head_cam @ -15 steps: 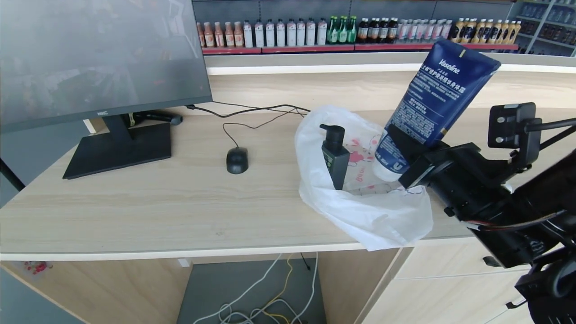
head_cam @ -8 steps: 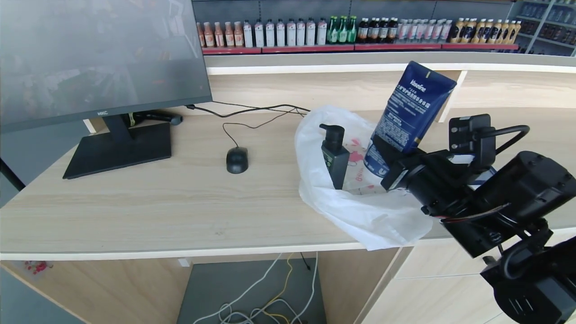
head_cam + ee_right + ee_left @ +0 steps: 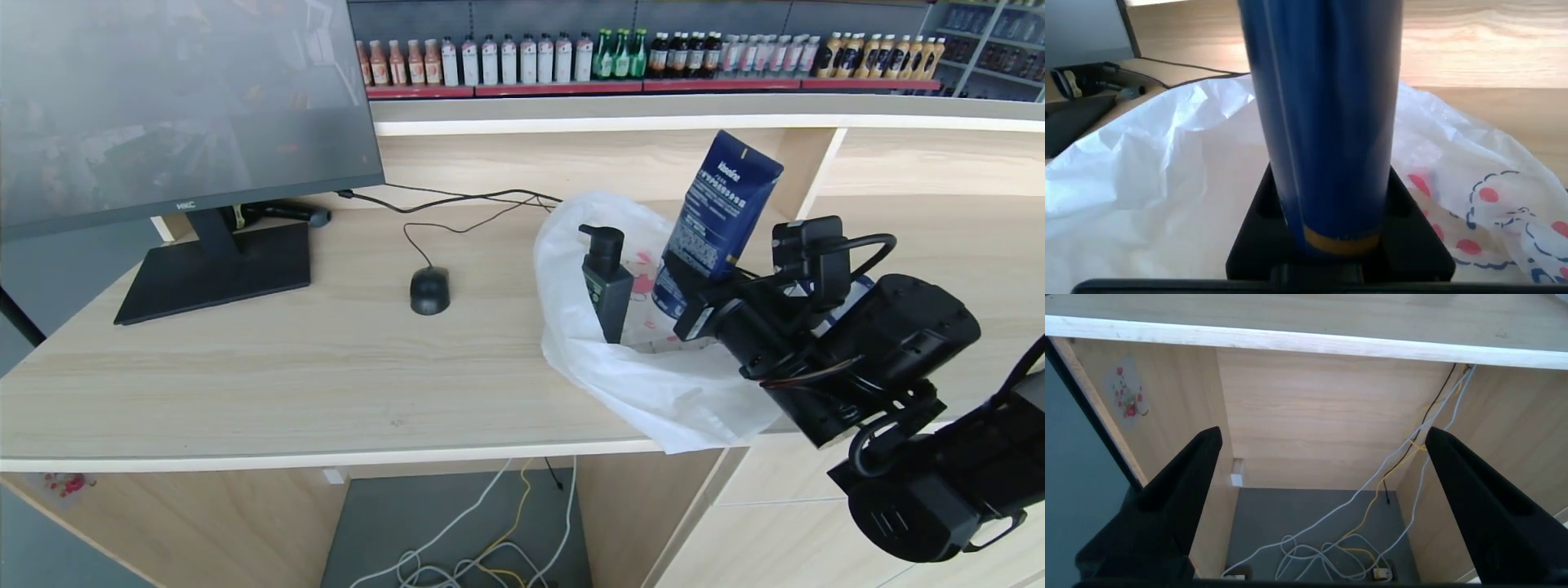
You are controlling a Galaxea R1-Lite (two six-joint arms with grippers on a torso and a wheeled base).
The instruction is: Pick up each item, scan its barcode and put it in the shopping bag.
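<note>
The head camera looks forward and down over the counter (image 3: 286, 384). The right wrist camera, close behind the blue tube (image 3: 1323, 122), shares its shopping bag (image 3: 1151, 163). The left wrist camera faces under the counter.

One tube (image 3: 718, 208), one pump bottle (image 3: 606, 282), one bag (image 3: 653, 384), one mouse (image 3: 429, 291); shelf bottles (image 3: 645, 55) maybe thirty.

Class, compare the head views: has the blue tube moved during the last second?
Yes. The blue tube, clamped in the right pincer, has shifted left and lower, closer to the pump bottle standing in the bag.
</note>
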